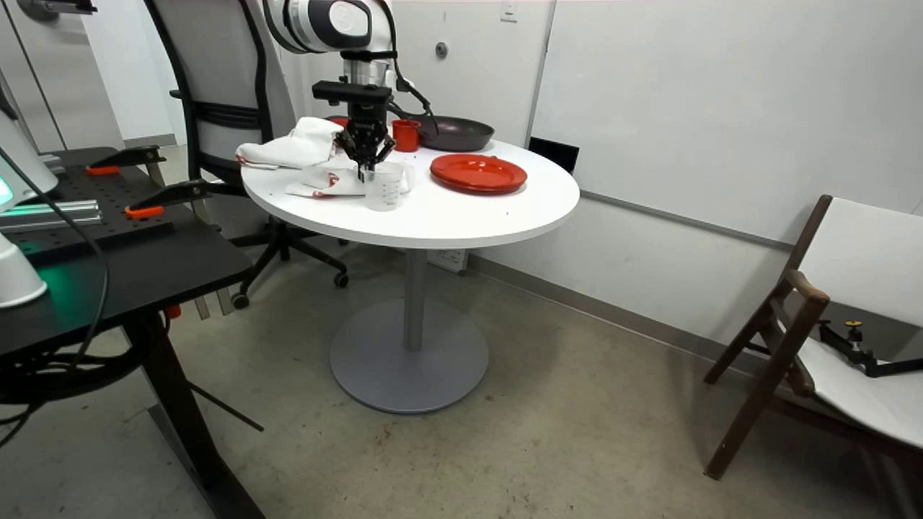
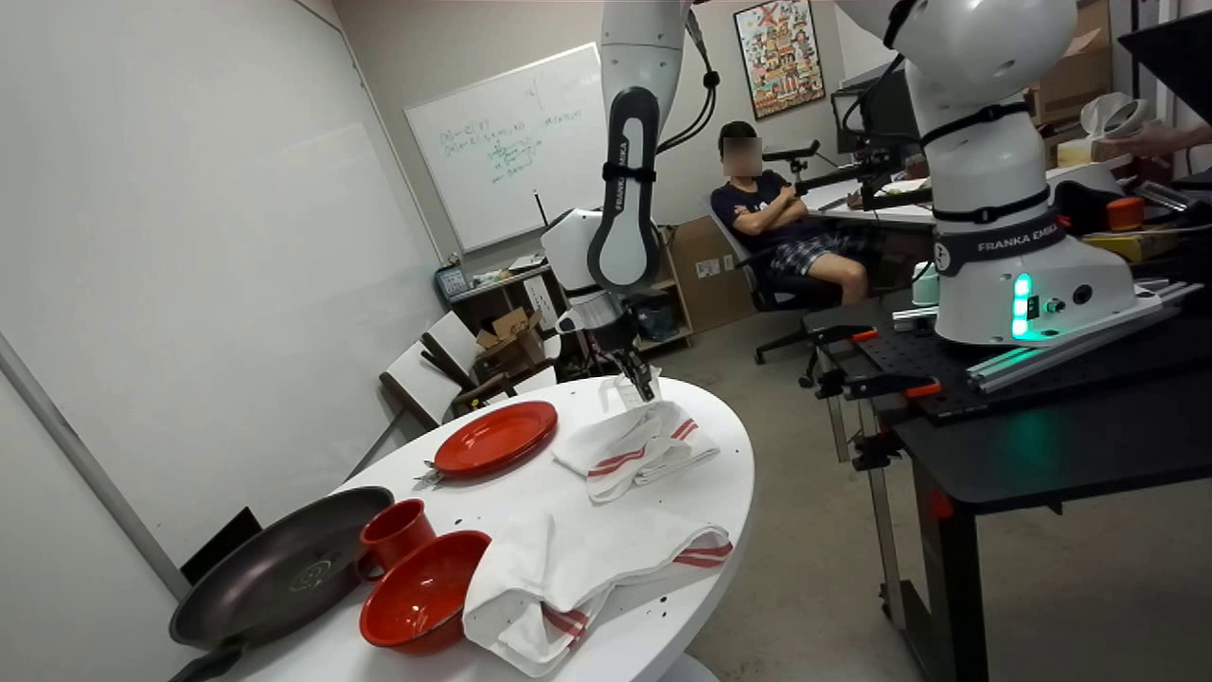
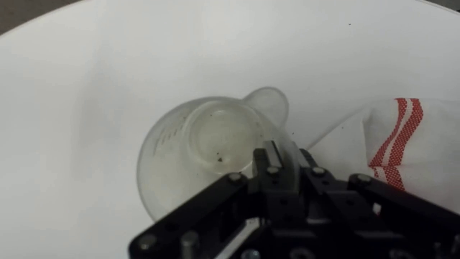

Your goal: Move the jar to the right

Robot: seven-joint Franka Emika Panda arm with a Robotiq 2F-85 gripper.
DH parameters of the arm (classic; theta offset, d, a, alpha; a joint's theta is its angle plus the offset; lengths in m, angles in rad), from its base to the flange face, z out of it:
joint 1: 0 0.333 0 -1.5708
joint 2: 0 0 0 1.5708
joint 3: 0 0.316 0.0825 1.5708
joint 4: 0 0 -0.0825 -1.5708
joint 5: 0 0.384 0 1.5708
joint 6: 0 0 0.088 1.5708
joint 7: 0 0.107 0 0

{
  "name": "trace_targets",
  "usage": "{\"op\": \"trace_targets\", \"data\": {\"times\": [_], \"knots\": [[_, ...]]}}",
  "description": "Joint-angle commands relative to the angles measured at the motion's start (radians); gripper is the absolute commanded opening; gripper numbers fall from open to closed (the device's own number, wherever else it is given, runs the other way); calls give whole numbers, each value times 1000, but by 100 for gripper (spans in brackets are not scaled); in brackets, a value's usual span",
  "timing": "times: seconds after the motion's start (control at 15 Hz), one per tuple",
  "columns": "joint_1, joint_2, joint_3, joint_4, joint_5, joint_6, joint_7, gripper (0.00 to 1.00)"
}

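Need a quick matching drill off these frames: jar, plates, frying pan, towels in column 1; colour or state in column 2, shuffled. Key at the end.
Column 1
1. jar
2. plates
3. frying pan
4. towels

Column 2
A. white with red stripes
B. dark, beside the red mug
C. clear, its wall straddled by the tool
D. red, stacked

Pairs: 1-C; 2-D; 3-B; 4-A
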Motion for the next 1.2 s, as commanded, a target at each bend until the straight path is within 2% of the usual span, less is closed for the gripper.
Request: {"op": "trace_targets", "data": {"times": [0.0,0.53,0.8,0.93,1.13], "knots": [[-24,-32,20,-23,11,-11,-6,43],[-96,-200,53,-74,104,-7,-40,98],[-90,-349,112,-140,244,7,-57,100],[-70,-445,175,-203,381,8,-91,100],[11,-575,226,-275,551,-20,-185,100]]}}
